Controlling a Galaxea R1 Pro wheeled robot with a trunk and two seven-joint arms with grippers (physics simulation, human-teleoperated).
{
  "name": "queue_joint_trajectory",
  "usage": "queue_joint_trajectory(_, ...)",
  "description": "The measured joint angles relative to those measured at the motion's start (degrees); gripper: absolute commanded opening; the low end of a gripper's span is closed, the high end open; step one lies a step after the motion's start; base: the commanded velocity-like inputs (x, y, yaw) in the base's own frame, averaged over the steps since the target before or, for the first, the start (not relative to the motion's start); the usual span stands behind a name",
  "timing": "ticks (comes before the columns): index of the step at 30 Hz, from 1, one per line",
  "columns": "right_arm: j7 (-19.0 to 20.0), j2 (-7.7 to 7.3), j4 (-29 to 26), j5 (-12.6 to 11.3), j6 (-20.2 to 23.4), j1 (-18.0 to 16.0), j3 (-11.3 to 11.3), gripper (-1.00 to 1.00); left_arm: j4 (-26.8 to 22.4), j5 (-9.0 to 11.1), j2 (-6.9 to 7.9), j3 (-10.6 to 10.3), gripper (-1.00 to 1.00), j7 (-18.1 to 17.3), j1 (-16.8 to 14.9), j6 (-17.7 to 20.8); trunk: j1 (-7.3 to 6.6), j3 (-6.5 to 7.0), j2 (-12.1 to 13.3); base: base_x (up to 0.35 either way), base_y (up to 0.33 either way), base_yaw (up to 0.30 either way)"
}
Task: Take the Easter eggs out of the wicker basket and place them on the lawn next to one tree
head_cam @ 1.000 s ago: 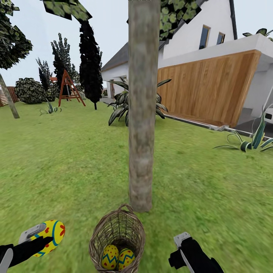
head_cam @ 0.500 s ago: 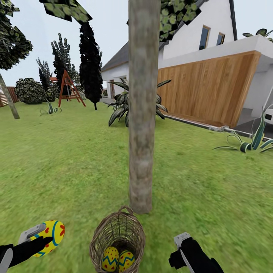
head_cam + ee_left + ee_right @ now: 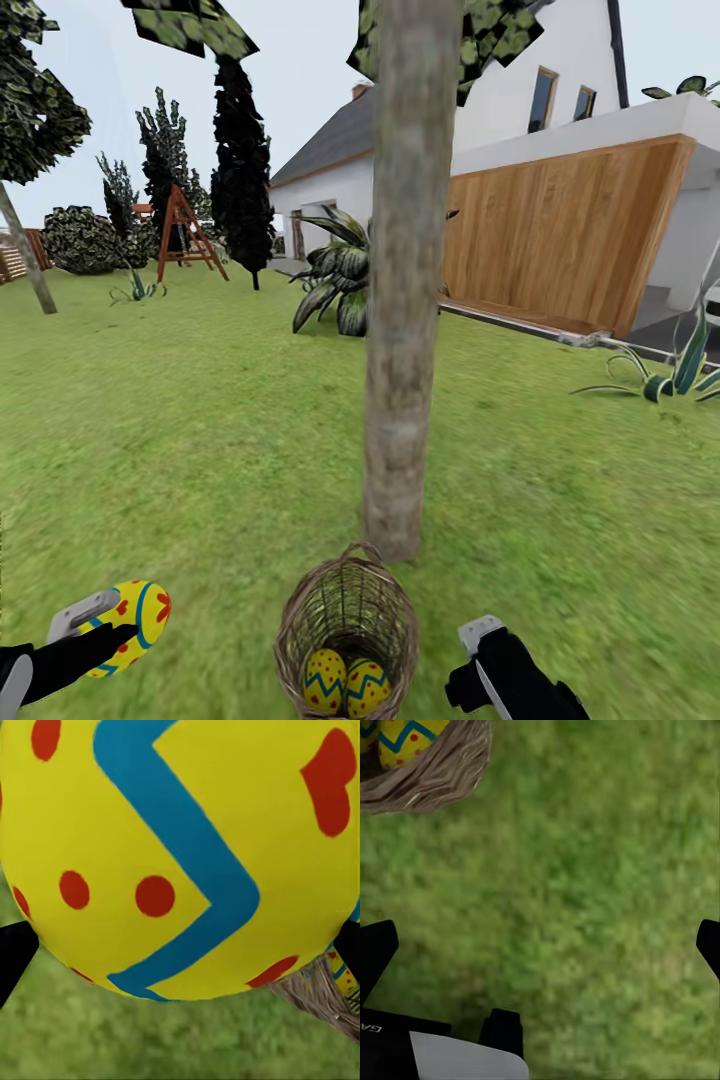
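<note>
Egg [image 3: 137, 612] clamped in the left gripper [image 3: 100, 625], long axis seemingly slanting up and forward.
Right gripper [image 3: 540, 945] gapes empty over lawn [image 3: 200, 430]; basket [image 3: 349, 610], holding two eggs [image 3: 345, 682], stands in front of the tree [image 3: 405, 300].

Home garden: lawn [image 3: 180, 420], trees, white house [image 3: 520, 90], wood-panelled garage [image 3: 560, 240].

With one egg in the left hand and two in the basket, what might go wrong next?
The egg in the left hand is round and held well left of the tree; released there, it may roll and end up too far away. The basket stands close in front of the trunk, crowding placement. The open right hand could knock it.
</note>
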Motion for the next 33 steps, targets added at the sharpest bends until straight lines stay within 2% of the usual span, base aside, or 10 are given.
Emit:
queue_joint_trajectory(12,0.0,0.01,0.0,0.1,0.02,0.0,0.06,1.0,-0.02,-0.01,-0.18,-0.03,-1.0,-0.01,0.0,-0.03,0.0,0.0,0.0,0.186,0.169,0.0)
queue_joint_trajectory(24,0.01,-0.03,0.0,0.05,0.0,0.03,-0.03,1.0,-0.06,0.12,-0.1,0.16,-1.0,-0.01,0.0,-0.01,0.01,0.0,0.0,0.129,0.314,0.0)
queue_joint_trajectory(33,0.01,-0.63,-0.36,-0.44,0.0,0.0,-0.62,1.0,-0.01,-0.02,-0.01,0.23,-1.0,0.0,0.0,-0.02,0.02,0.0,0.0,0.015,0.329,0.0)
